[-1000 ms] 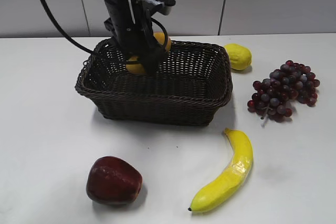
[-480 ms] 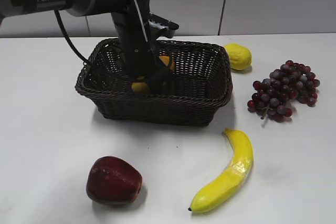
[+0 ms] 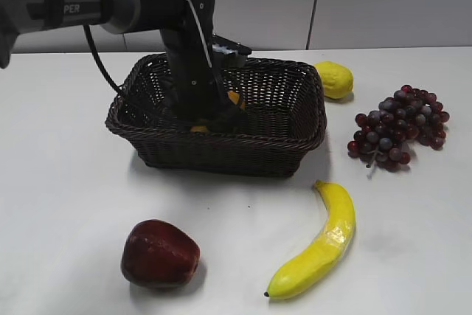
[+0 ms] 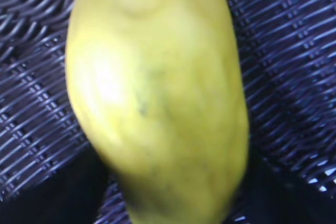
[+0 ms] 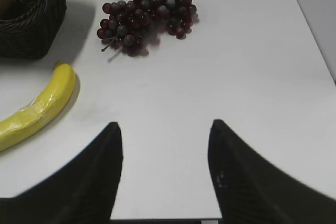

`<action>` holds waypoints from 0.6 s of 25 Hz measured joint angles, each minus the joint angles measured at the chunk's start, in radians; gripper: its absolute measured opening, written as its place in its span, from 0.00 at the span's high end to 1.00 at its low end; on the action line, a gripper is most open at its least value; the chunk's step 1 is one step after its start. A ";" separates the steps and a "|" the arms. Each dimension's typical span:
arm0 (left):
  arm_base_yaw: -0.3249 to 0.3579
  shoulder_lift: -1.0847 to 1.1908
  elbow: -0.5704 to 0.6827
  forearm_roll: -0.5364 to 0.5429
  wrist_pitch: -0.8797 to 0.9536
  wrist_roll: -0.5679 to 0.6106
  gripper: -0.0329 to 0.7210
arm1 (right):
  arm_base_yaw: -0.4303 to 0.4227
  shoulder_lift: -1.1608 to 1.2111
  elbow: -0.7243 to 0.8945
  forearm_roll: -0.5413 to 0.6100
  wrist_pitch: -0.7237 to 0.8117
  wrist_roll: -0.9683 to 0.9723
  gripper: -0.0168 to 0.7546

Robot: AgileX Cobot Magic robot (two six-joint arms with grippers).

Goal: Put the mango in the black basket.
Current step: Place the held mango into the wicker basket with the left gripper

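The black basket [image 3: 221,154] stands at the middle back of the table. My left gripper [image 3: 210,112] reaches down inside it and is shut on the mango [image 3: 234,98], of which only small yellow patches show beside the arm. In the left wrist view the mango [image 4: 157,93] fills the frame between the dark fingers [image 4: 170,192], low over the basket's woven floor [image 4: 294,51]. My right gripper [image 5: 165,129] is open and empty over bare table at the right. The basket's corner [image 5: 31,30] shows at the top left of the right wrist view.
A lemon [image 3: 334,79] lies right of the basket and a bunch of dark grapes [image 3: 398,127] further right. A banana [image 3: 317,245] lies in front at the right and a dark red apple [image 3: 160,254] in front at the left.
My left arm has moved down with the mango, from rim height to deep inside the basket. The right arm and the other fruit have not moved.
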 joint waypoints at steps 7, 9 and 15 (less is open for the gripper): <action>0.000 -0.030 -0.034 0.016 0.035 0.000 0.08 | 0.000 0.000 0.000 0.000 0.000 0.000 0.45; 0.000 -0.033 -0.080 0.039 0.074 0.000 0.11 | 0.000 0.000 0.000 0.000 0.000 0.000 0.45; 0.001 -0.057 -0.188 0.050 0.097 -0.001 0.19 | 0.000 0.000 0.000 0.000 0.000 0.000 0.45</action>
